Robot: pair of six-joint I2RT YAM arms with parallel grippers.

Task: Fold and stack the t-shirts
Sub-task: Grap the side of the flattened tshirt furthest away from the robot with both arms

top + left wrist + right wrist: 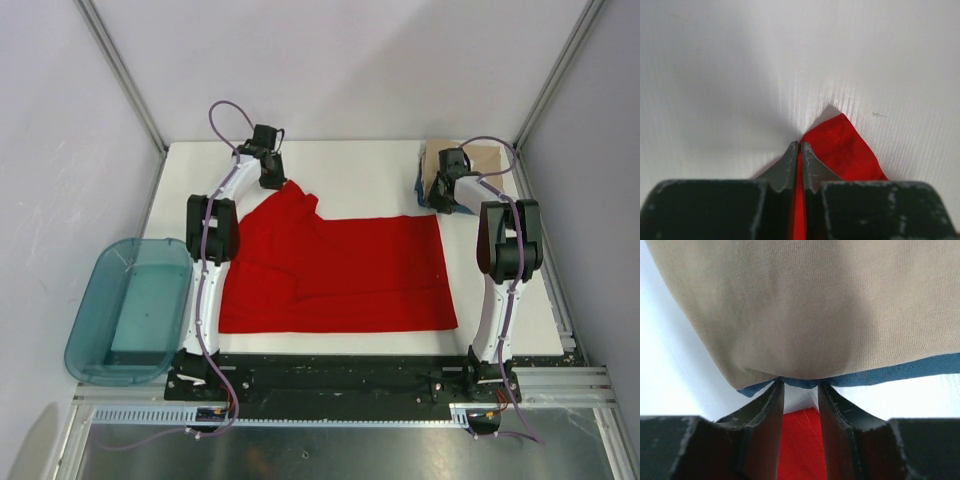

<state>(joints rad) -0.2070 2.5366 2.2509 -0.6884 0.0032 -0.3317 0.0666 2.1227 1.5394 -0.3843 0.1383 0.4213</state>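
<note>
The red t-shirt [340,270] lies spread flat on the white table [360,170], with a sleeve bunched at its left side. At its back left corner, my left gripper [272,182] is shut on a peak of red cloth [845,150]; the cloth runs between the closed fingertips of the left gripper [800,146]. At the shirt's back right corner my right gripper [440,200] stands open. Its tips [800,385] touch the front edge of the folded blue shirt [900,372] under the tan shirt [815,305]. The red corner [802,440] lies flat between the fingers.
A translucent teal tub [130,310] sits off the table's left edge. The tan and blue stack [480,158] occupies the back right corner. Metal frame posts and grey walls enclose the table, and the arm bases stand at the near edge.
</note>
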